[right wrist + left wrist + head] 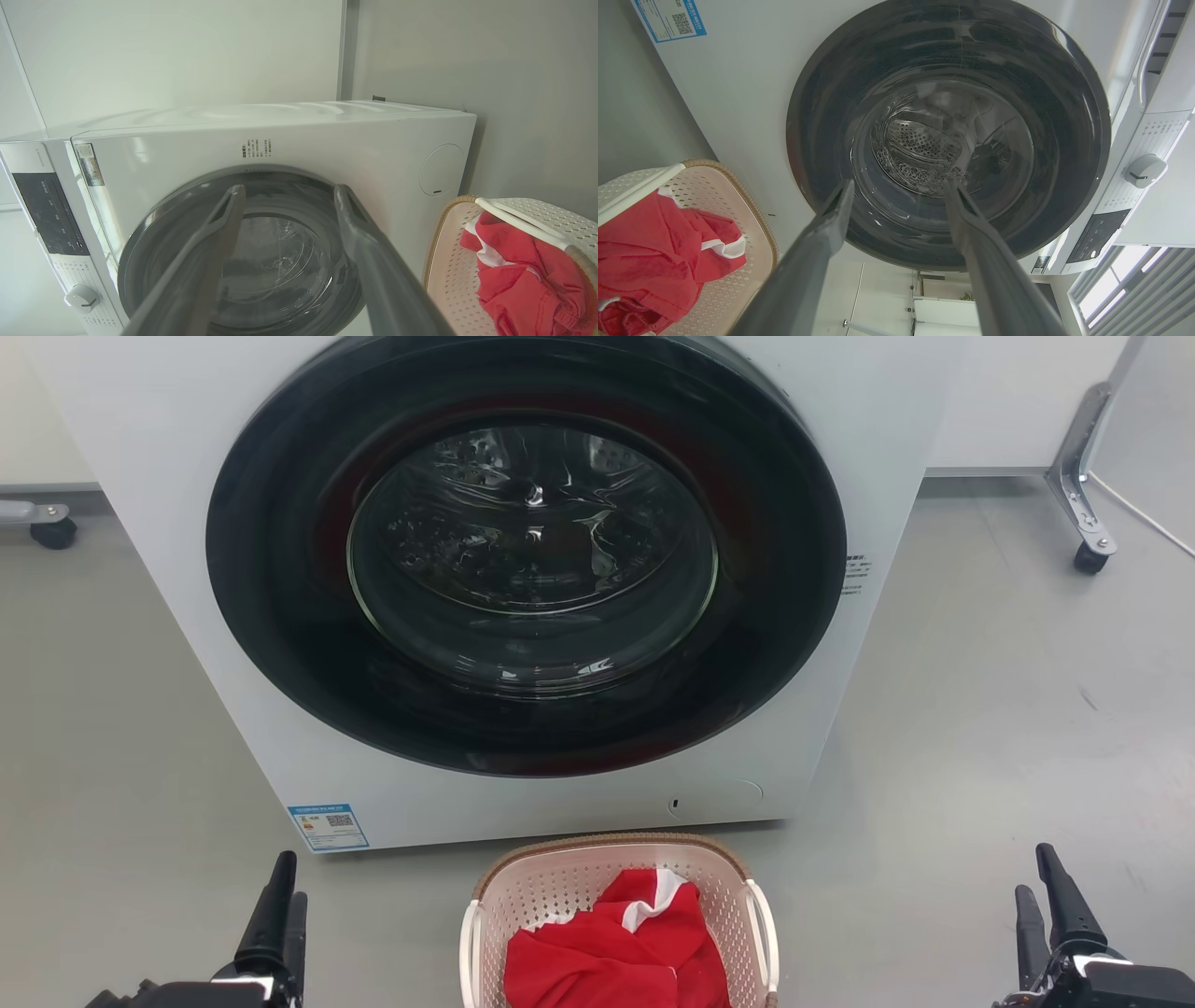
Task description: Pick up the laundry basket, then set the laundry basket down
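**A:** What does the head view give?

**B:** The laundry basket (546, 891) stands on the grey floor (980, 709) at the near centre. It is just in front of the white washing machine (140, 523), whose round dark door (532, 551) is closed. A red cloth (616, 952) with white trim lies inside the basket. The left gripper (291, 879) is at the near left and the right gripper (1033, 870) at the near right. Both are well apart from the basket and touch nothing.

**A:** And the left wrist view?

**B:** That gripper's fingers (817, 247) are spread and empty, pointing at the door. The basket sits to their right in the scene, beside the machine's front.

**A:** The right wrist view?

**B:** These fingers (373, 261) are also spread with nothing between them, and the door lies beyond. The basket with the red cloth is to their left in the scene, close against the machine.
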Robot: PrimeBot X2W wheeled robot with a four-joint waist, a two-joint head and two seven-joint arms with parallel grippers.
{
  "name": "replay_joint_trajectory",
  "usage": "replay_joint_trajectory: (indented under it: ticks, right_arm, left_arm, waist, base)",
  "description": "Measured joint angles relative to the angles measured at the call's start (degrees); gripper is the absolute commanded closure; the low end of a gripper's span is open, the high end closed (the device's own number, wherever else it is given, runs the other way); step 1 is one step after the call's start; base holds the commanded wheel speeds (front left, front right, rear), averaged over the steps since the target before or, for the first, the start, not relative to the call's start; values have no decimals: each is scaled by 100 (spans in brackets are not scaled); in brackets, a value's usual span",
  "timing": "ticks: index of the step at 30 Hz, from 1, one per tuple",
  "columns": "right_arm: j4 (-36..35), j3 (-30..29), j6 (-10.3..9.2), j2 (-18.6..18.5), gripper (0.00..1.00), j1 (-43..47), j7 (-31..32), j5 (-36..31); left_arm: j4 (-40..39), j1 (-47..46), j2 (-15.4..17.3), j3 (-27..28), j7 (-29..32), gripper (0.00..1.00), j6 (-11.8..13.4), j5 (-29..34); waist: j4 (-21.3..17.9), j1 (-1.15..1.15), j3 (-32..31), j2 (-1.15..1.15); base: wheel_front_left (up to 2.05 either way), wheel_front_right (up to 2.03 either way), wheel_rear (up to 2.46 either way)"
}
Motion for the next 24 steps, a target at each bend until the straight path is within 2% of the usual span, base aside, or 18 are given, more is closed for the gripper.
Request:
replay_joint_trajectory:
  ticks: [7, 14, 24]
  right_arm:
    - [-51, 62, 0, -16, 0, -14, -129, -202]
    - [-81, 203, 0, -101, 0, -23, -323, -595]
    - [-118, 459, -51, -299, 0, -130, -570, -1518]
  left_arm:
    - [-25, -31, 7, -131, -129, 0, 0, 79]
    - [-66, -112, 71, -320, -312, 0, 0, 434]
    - [-165, -207, 265, -683, -555, 0, 48, 1382]
  waist:
    - [-2, 0, 13, 0]
    - [0, 0, 26, 0]
    - [-1, 0, 47, 0]
  base:
    - [0, 0, 0]
    - [0, 0, 0]
    - [0, 0, 0]
